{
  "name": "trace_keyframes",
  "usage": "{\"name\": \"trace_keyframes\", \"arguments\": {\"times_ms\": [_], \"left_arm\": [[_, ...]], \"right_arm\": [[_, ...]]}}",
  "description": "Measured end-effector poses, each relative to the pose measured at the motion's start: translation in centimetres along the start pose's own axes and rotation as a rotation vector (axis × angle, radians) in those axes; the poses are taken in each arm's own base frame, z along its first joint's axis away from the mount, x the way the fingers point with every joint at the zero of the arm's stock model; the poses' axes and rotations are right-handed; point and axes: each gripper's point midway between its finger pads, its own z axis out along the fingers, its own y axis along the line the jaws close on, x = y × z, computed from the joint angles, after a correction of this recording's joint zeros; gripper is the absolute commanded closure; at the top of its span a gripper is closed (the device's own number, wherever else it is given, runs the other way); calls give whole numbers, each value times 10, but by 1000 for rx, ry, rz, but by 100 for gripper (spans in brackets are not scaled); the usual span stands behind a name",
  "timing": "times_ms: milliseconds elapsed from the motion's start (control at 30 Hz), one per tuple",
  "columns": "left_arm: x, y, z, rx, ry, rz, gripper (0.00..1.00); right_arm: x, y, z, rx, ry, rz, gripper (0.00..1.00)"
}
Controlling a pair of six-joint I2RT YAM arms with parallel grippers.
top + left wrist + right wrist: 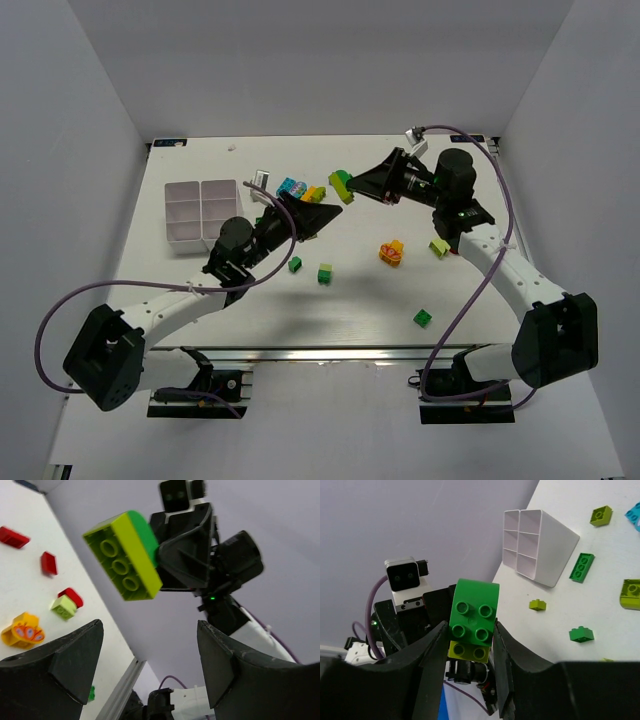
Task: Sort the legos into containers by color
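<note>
My right gripper (352,186) is raised over the back middle of the table and shut on a stacked pair of legos, a green brick (472,615) on a lime one (467,651). In the left wrist view this green-and-lime pair (124,555) hangs in the air ahead of me. My left gripper (330,211) faces it from just left, open, with nothing between its fingers (75,655). The white divided tray (200,212) sits at the left of the table. Loose legos lie about: cyan (291,188), orange (314,193), green (295,264), lime (439,247).
More bricks lie mid-table: a green one (325,273), a yellow-orange piece (391,253) and a small green one (423,318) near the front edge. Red bricks (13,536) show in the left wrist view. White walls enclose the table on three sides.
</note>
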Motion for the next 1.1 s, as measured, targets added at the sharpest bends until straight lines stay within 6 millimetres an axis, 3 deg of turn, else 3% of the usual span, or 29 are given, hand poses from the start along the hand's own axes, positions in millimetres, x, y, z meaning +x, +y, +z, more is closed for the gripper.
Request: {"name": "trace_keyframes", "arguments": {"times_ms": [200, 700, 933, 1033, 1100], "left_arm": [[-6, -25, 3, 123, -23, -12, 15], [1, -14, 11, 126, -3, -69, 21], [-1, -15, 18, 148, -10, -93, 32], [-1, -16, 20, 161, -14, -109, 40], [0, -15, 21, 162, -13, -118, 53]], "right_arm": [[4, 4, -1, -36, 12, 41, 100], [5, 17, -5, -80, 16, 46, 100], [12, 20, -7, -89, 26, 51, 100], [14, 18, -7, -86, 31, 59, 100], [14, 19, -8, -90, 31, 62, 100]]}}
